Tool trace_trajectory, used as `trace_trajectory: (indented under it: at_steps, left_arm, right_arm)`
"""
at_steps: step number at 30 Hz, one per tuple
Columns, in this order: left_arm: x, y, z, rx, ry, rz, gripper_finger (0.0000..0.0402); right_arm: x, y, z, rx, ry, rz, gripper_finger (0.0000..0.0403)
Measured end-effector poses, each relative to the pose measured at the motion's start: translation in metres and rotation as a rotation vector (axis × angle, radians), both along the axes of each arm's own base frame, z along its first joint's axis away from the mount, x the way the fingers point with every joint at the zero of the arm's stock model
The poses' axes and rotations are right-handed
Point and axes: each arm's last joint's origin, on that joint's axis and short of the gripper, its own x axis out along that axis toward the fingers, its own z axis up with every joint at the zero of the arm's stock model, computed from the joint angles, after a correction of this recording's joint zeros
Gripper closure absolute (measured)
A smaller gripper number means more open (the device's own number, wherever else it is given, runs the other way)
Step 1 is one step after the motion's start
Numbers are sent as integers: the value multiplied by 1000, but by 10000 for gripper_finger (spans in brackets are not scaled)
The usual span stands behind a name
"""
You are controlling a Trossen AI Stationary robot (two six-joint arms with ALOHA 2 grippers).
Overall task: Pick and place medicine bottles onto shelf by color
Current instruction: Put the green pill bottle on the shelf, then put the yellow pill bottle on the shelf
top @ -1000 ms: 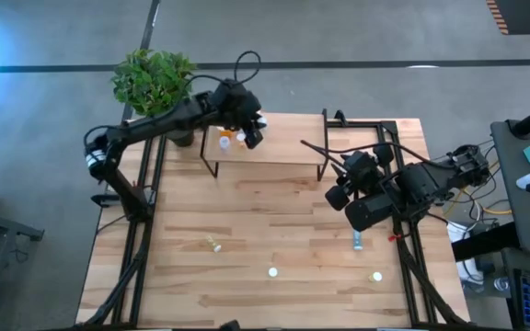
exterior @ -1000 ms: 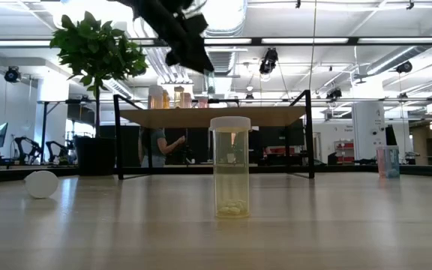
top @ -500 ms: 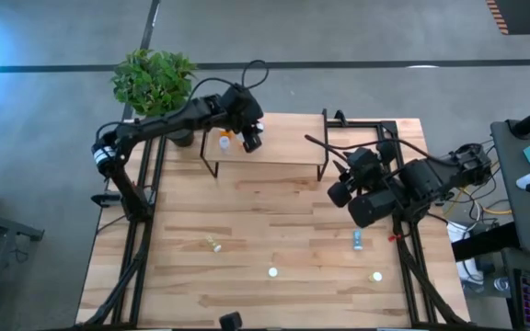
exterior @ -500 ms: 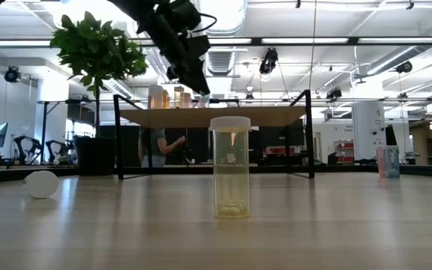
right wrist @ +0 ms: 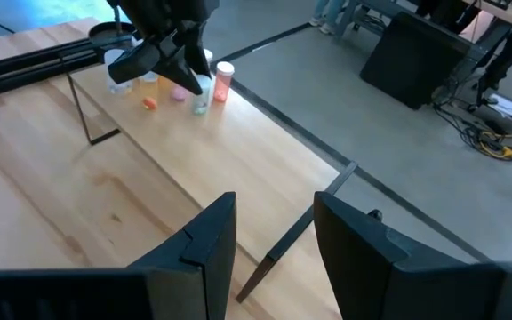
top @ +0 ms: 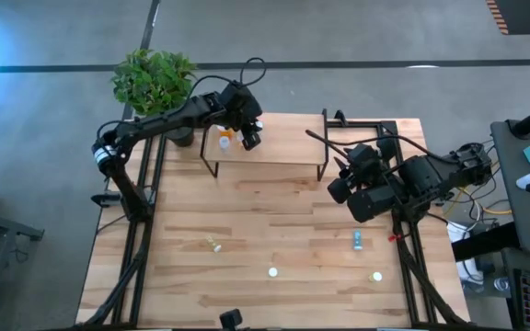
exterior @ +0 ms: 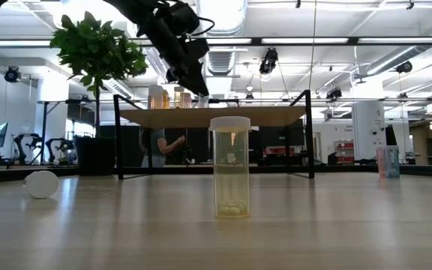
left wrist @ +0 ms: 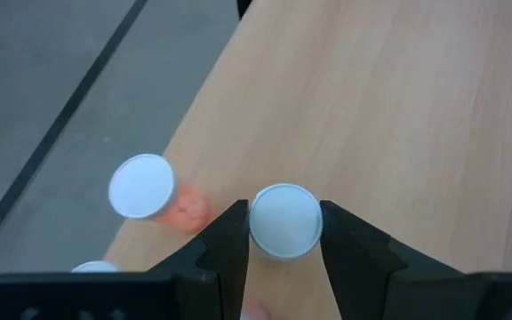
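white-capped bottle [left wrist: 284, 221] clamped in your left end effector [left wrist: 283, 233] looks light and slick, so hold below its cap; right end effector [right wrist: 274, 236] open, empty.

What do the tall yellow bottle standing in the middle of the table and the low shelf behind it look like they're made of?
The tall yellow bottle with a white cap looks like translucent plastic: the room shows through its tinted wall, and small pills show at the bottom. The low shelf looks like a matte light-wood board with visible grain, on thin black legs, probably metal wire.
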Motion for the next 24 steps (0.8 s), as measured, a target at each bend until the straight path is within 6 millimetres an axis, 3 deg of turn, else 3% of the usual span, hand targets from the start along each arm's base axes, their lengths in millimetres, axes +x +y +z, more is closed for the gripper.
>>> trace_trajectory:
  at_steps: [12, 20, 24]
  left_arm:
    - [-1, 0, -1, -43, -12, 40, 286]
    - [-1, 0, 0, -45, -9, 42, 197]
    - [0, 1, 13, -15, -46, 40, 158]
  right_arm:
    - [0, 0, 0, 1, 0, 0, 259]
    - [0, 0, 0, 1, 0, 0, 259]
    - [0, 0, 0, 1, 0, 0, 259]
